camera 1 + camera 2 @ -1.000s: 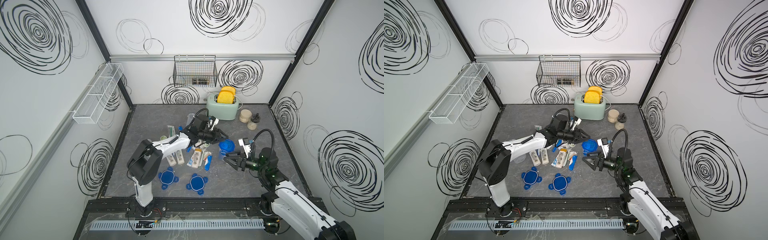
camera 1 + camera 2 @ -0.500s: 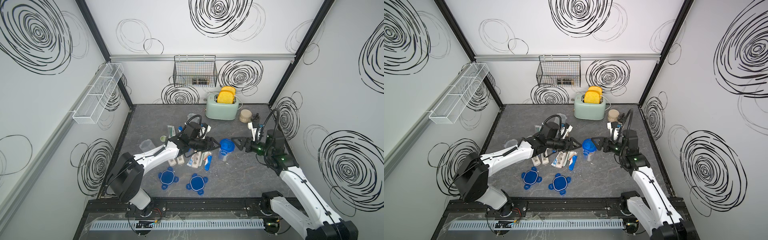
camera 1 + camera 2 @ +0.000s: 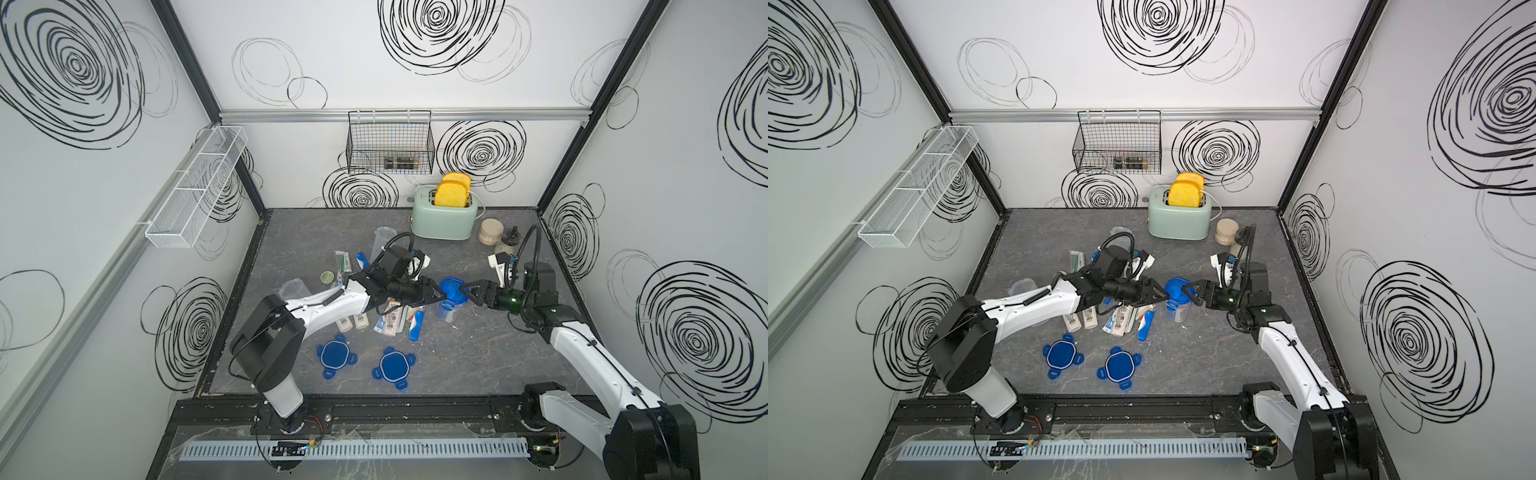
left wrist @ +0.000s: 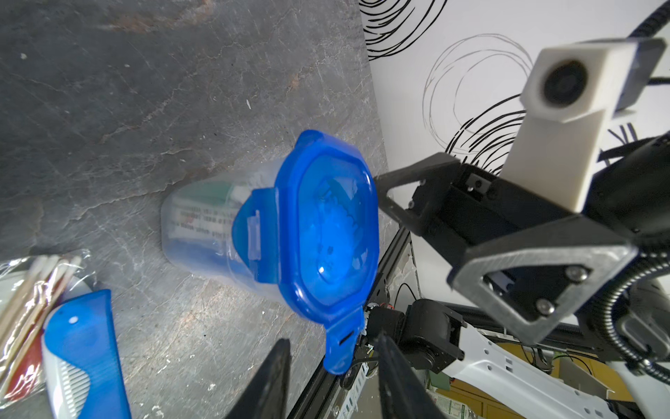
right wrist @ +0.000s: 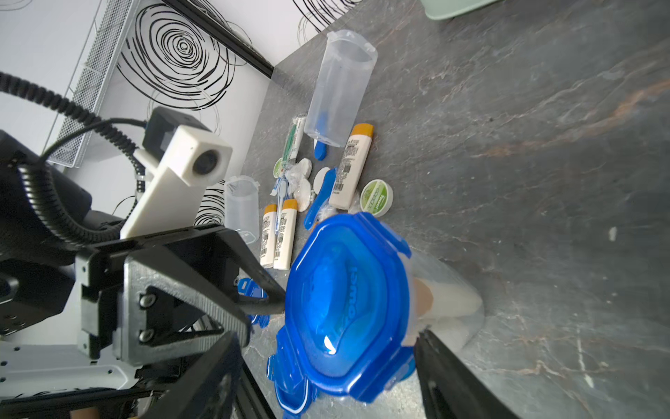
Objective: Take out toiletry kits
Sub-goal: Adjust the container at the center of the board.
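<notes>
Blue plastic tops the clear jar [image 3: 449,311] standing upright near the middle of the grey bench [image 3: 478,357], and we see both arms meeting at its lid [image 3: 453,289] from opposite sides. The left pincer [image 3: 441,293] is spread, its fingers on either side of one of the lid's tabs without pinching it, as the left wrist view shows. One fingertip [image 5: 264,290] rests against the lid's rim. The right pincer [image 3: 467,291] is spread wider and straddles the lid; we cannot tell whether both of its fingers touch. Through the jar's wall we make out one of the toiletry kits [image 4: 203,217] inside, a cream bottle among its pieces. Other kit pieces lie loose on the bench just beside the jar, on the left arm's side: cream bottles with tan caps [image 5: 277,235], a green round tin [image 5: 377,197] and a blue folding comb [image 3: 415,330]. Two loose lids [image 3: 334,355] sit flat nearer the robot's base, and an empty jar [image 5: 339,87] lies on its side toward the mint toaster [image 3: 442,218].
</notes>
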Motion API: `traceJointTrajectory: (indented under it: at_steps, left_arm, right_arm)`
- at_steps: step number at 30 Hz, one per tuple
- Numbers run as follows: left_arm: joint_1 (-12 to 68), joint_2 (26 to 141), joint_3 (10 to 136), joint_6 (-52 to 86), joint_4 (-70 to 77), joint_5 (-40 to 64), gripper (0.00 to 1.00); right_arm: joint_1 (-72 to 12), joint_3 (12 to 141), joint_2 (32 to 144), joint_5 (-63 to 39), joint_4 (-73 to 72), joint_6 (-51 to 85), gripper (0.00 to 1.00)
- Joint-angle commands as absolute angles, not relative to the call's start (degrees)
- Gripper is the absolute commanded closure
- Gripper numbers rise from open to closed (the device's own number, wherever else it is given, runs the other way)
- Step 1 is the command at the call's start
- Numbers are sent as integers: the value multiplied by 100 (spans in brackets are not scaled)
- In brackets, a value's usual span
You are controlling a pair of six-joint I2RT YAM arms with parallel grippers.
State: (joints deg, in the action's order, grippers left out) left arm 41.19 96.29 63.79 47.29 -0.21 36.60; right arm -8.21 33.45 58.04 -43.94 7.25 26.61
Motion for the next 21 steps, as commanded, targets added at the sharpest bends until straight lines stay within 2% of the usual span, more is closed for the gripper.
traceJointTrajectory:
  at_steps: [1, 11, 21]
  left_arm:
    - [4120, 9727, 6653, 4658, 200, 3752, 59]
    - [4113, 9987, 6924, 4527, 40, 3731, 62]
    - [4091, 10080, 7100, 4334, -199, 3574, 56]
  right_arm:
    - [-925, 3127, 5655, -4812, 503, 2862, 23]
    - [-1499, 2773, 5052, -5068, 416, 3125, 23]
    - [-2056, 2290, 4866, -5095, -551, 3822, 23]
